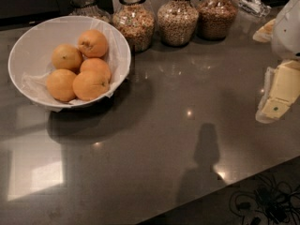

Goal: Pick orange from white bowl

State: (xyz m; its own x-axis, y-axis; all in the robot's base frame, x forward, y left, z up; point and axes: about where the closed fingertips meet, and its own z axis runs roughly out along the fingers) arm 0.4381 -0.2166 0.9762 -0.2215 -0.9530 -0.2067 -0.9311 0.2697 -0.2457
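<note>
At the left of the dark grey bench [187, 139] stands the white bowl [26, 50], lined with crinkled white paper [35, 84] and holding five oranges in a close heap. The orange [93, 42] with the brownish, smudged stem scar lies at the back of the heap, touching two of the four cleaner oranges [90, 85] in front of it. Behind and to the right of the bowl, a row of glass jars [177, 20] filled with grains runs along the far edge. Well apart from the bowl, at the right edge of the view, the claw [280, 97] hangs above the bench with nothing in its grasp. It is released, not clenched. Dark cables [262, 203] lie on the floor below the bench's near right corner.
</note>
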